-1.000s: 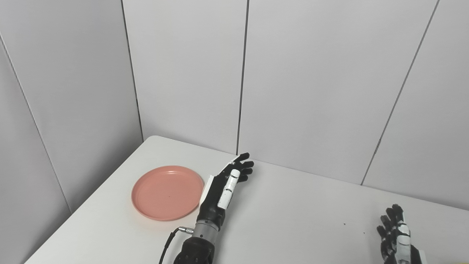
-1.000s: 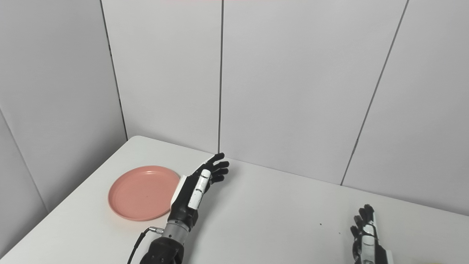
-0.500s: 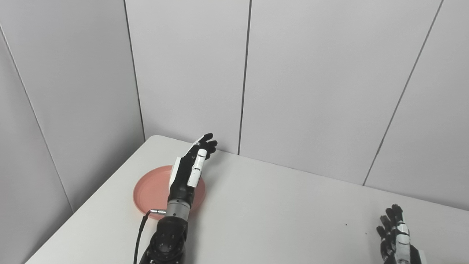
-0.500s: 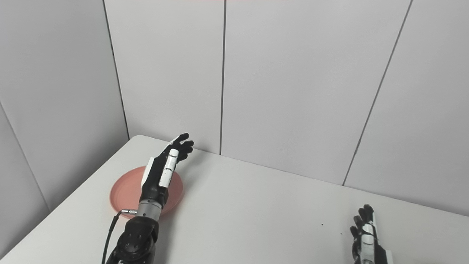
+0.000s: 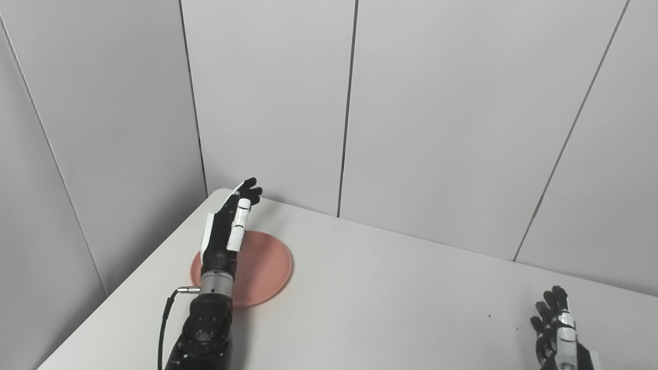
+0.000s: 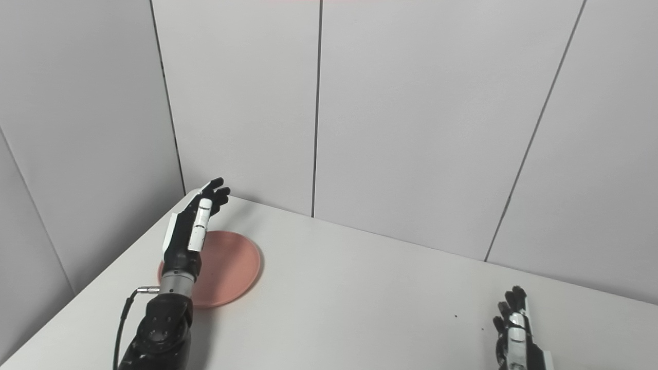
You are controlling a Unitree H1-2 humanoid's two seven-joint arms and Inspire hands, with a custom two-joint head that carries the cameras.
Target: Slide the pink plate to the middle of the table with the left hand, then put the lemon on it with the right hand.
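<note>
Reaching over the pink plate (image 5: 262,267), your left hand (image 5: 226,231) hangs above its far-left side with fingers straight and spread, gripping nothing. Judgement: that stance suits hooking the far-left rim, so a pull would draw the plate right, toward the table's middle. Whether the hand touches the plate yet, you cannot tell from either view.

Plate: flat on the table (image 5: 390,298), near the far-left corner, well apart from the middle. Forearm covers its left portion. First step not yet done.

Right hand (image 6: 514,329): low at the near-right edge, fingers apart and pointing up, holding nothing. It waits there, probably because the lemon's turn comes only once the plate is in place.

Lemon: not visible in either view; likely beyond the bottom-right edge, but you can't confirm.

Risk, as a guess: a shallow, smooth plate may slip under the fingers unless they press down behind the rim.
</note>
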